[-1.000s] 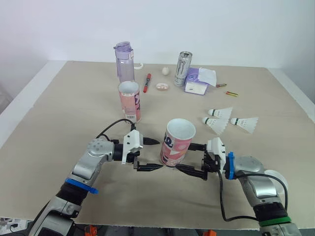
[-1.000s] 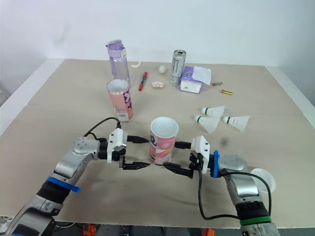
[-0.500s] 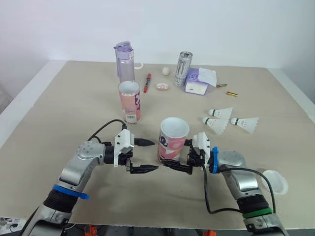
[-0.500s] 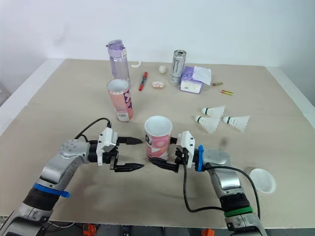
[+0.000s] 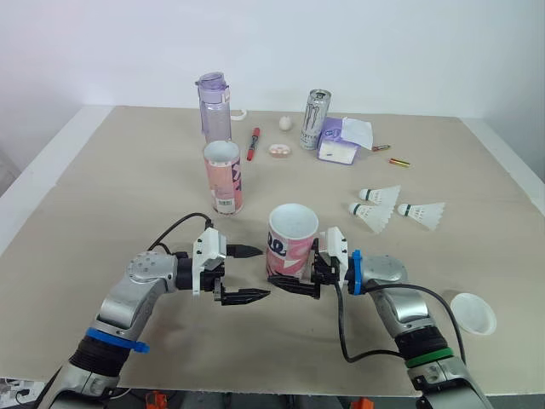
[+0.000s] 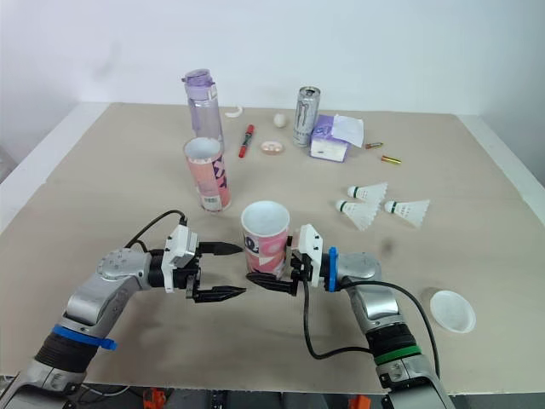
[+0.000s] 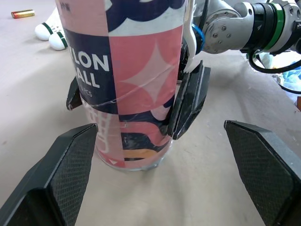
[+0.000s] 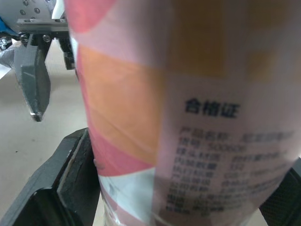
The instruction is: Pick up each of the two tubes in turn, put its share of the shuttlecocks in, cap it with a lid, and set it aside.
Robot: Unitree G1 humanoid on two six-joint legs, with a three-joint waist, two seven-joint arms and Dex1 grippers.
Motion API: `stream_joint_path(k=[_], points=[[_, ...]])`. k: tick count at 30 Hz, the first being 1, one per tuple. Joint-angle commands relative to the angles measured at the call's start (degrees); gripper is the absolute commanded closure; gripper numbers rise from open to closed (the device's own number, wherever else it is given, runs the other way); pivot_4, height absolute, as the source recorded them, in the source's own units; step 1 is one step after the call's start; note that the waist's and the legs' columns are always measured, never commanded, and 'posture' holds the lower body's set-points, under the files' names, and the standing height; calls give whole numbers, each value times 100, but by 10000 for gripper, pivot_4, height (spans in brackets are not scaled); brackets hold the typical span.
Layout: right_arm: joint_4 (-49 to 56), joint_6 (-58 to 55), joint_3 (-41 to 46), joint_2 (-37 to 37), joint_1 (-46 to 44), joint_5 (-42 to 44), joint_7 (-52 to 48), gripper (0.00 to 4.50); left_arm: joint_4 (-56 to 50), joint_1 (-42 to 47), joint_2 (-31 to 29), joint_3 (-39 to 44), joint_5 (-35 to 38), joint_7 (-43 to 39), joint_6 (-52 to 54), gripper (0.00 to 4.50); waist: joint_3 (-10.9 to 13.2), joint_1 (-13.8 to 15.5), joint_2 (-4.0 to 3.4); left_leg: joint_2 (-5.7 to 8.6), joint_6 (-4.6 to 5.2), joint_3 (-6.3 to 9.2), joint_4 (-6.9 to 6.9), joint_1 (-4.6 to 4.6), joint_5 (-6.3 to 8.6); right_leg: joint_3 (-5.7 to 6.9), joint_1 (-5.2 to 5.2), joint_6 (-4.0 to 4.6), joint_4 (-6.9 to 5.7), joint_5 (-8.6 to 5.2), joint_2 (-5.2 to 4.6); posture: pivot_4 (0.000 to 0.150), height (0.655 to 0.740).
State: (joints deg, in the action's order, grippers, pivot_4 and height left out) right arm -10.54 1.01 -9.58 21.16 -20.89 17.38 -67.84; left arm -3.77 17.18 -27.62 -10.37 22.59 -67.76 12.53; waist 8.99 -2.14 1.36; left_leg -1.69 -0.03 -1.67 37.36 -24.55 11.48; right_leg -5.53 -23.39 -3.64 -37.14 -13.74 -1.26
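The near tube [image 5: 291,243], low between the open jaws of the right tool [image 5: 289,273], is shown slid towards the left edge of the table [image 5: 119,179] since a second ago and not yet lifted, with the released left tool [image 5: 264,272] drawn back beside it.
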Motion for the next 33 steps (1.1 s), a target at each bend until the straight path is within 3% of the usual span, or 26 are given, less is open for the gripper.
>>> stream_joint_path(k=[1, 3, 13, 20, 26, 33], points=[[6, 124, -7, 11, -89, 27, -103, 10854, -201, 0, -14, 92, 65, 64, -30, 0, 0, -1, 0, 0, 0, 0, 0, 0, 0, 0, 0, 0, 0, 0, 0, 1500, 7400], [33, 133, 26, 29, -76, 32, -78, 15189, -190, 2, -13, 86, 56, 67, -48, 0, 0, 0, 0, 0, 0, 0, 0, 0, 0, 0, 0, 0, 0, 0, 0, 1500, 7400], [1158, -205, 403, 368, 500, 346, 216, 15189, -94, 89, -18, -1, -63, -6, -232, 0, 0, 14, 0, 4, -2, 5, -2, -6, 1, -2, 0, 2, -1, -1, -3, 1500, 7400], [2570, -1017, 2016, 813, 1391, 1113, 1499, 15189, -106, 130, 67, -78, -70, -6, -244, 0, 1, 79, 1, 5, -5, 8, -2, -10, 3, -5, 1, 2, -1, -5, -8, 1500, 7400], [1810, -1001, 4218, 1084, 1808, 1271, 2839, 15189, -26, 175, 161, -153, -117, -38, -291, 0, 1, 102, 1, 8, -5, 2, 2, -8, 3, -3, 2, -8, 4, -7, -9, 1500, 7400], [755, -621, 5226, 1218, 1853, 1159, 3562, 15189, -24, 231, 286, -197, -145, 6, -288, 0, 0, 8, -5, 7, -4, -14, -6, -3, 4, -17, 2, -3, 4, -8, -8, 1500, 7400]])
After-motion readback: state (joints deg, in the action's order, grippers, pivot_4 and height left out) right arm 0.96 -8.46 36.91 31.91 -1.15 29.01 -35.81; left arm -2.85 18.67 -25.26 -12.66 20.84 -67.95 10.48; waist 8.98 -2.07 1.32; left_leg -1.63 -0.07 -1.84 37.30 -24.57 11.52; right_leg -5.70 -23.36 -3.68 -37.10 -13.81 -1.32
